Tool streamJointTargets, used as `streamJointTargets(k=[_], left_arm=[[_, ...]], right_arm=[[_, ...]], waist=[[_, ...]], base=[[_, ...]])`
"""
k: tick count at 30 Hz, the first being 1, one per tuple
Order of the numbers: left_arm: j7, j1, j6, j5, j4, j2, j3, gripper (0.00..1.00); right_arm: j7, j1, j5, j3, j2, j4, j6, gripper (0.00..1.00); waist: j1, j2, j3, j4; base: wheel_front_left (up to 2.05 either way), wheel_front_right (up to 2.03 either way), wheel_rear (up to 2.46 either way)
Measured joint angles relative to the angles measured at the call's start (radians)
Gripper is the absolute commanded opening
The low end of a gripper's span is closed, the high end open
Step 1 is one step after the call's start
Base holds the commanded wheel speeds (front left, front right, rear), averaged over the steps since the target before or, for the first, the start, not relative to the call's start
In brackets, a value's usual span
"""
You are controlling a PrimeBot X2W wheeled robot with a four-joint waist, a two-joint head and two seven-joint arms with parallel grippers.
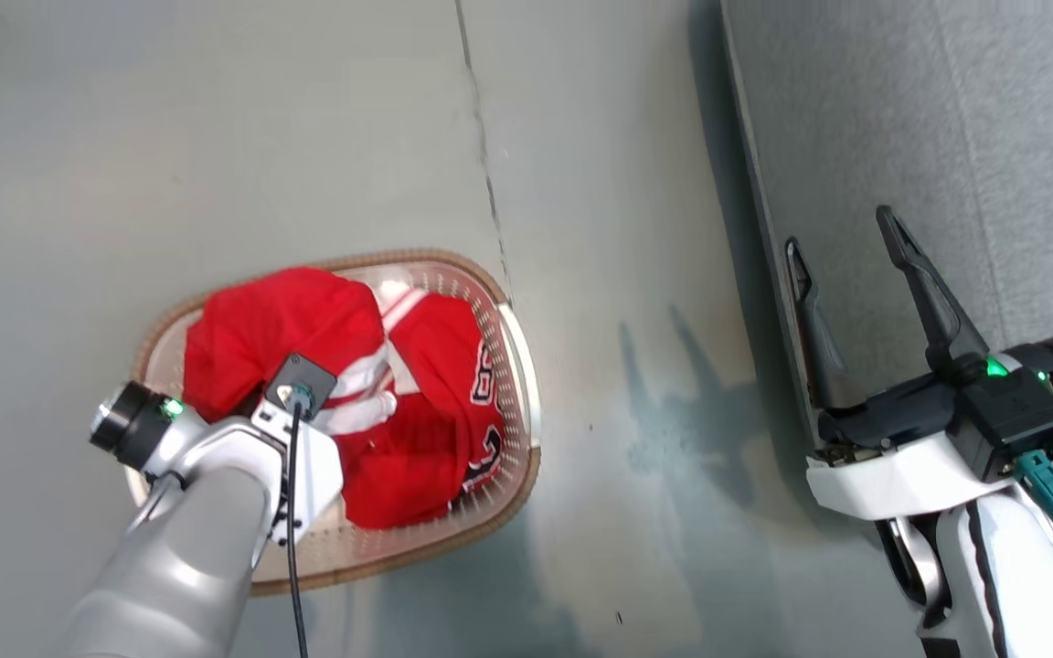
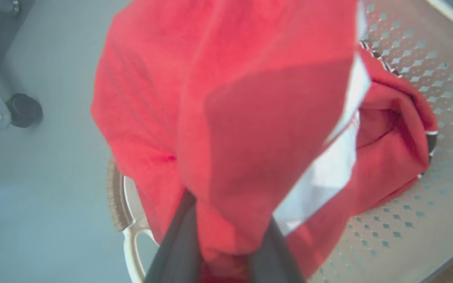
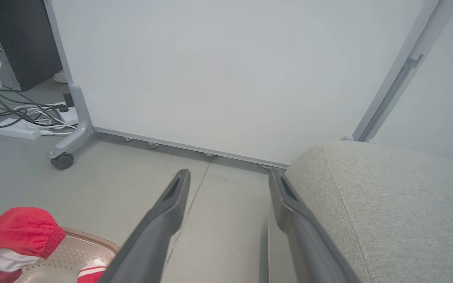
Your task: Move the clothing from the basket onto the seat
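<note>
Clothing (image 1: pixel 417 411) lay heaped inside the basket (image 1: pixel 398 257), red shorts (image 1: pixel 280 329) uppermost with the left gripper (image 2: pixel 230 214) clamped on them. The right gripper (image 1: pixel 840 230), jaws wide apart, hovered right of the basket, at the edge of the seat (image 1: pixel 993 137).

Bright, soft shadows, clothing (image 2: pixel 226 118) blurred close-up

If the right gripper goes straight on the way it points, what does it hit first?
Likely the white partition panel ahead, depth unclear. The right gripper, jaws open, points at it; the seat lies close alongside.
</note>
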Motion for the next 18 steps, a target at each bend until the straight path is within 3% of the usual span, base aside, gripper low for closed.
streamJointTargets(k=[8, 12, 18], left_arm=[[-0.116, 0.061, 0.013, -0.049, -0.003, -0.031, 0.019, 0.00], [-0.165, 0.086, 0.058, -0.102, -0.061, -0.041, 0.068, 0.00], [-0.169, 0.145, 0.097, -0.113, -0.346, -0.036, 0.114, 0.00]], right_arm=[[0.000, 0.056, 0.008, -0.007, -0.016, 0.028, 0.000, 1.00], [0.000, 0.082, 0.012, -0.014, -0.022, 0.034, 0.000, 1.00], [0.000, 0.113, 0.012, -0.024, -0.032, 0.039, 0.000, 1.00]], waist=[[0.0001, 0.0000, -0.170, 0.040], [0.0001, 0.0000, -0.248, 0.062], [0.0001, 0.0000, -0.340, 0.098]], base=[[0.00, 0.00, 0.00], [0.00, 0.00, 0.00], [0.00, 0.00, 0.00]])
